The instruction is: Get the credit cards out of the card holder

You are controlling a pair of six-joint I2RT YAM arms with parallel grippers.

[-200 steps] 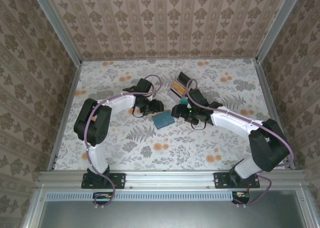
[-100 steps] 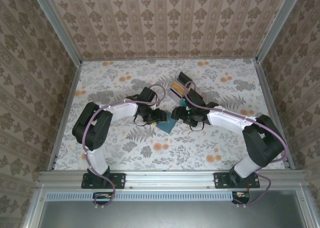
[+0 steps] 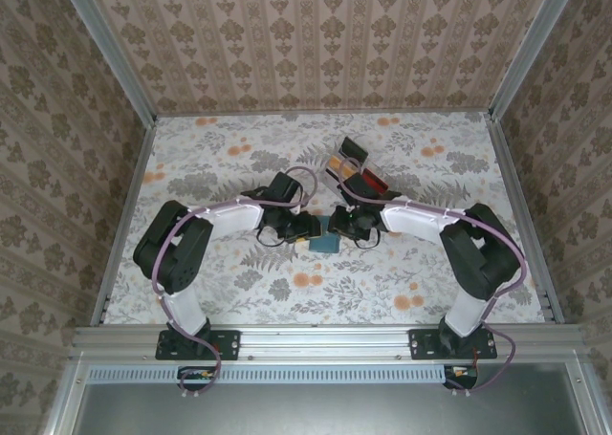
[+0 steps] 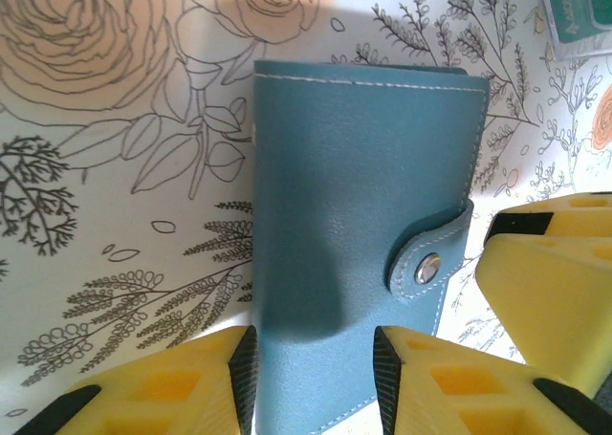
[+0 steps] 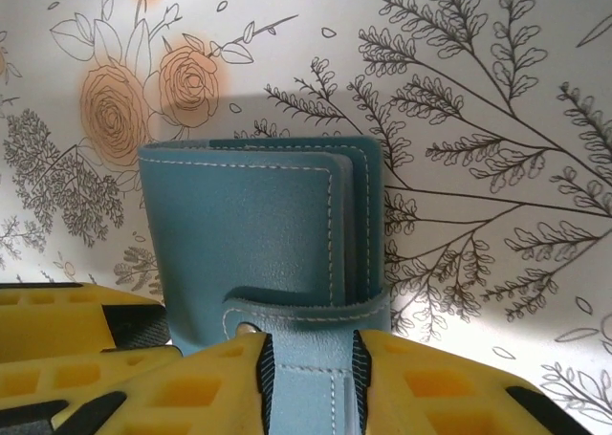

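The teal-blue card holder (image 3: 325,244) lies flat on the flowered table, folded, its strap snapped down. Seen from the left wrist, the card holder (image 4: 354,177) runs under my left gripper (image 4: 314,382), which is open; one pad sits at the holder's left edge and the other over its face. In the top view the left gripper (image 3: 308,232) is at its left side. My right gripper (image 3: 342,228) comes from the right. It is open just above the strap (image 5: 316,313), the right gripper (image 5: 311,387) straddling the card holder (image 5: 239,234). No cards show.
A clear compartment tray (image 3: 350,167) with black, yellow and red contents stands just behind the grippers. A teal item (image 4: 579,14) lies at the top right corner of the left wrist view. The right arm's yellow finger (image 4: 545,282) is close beside the holder.
Both grippers have drawn in toward each other and now meet over the card holder, which has slid slightly nearer and to the right.
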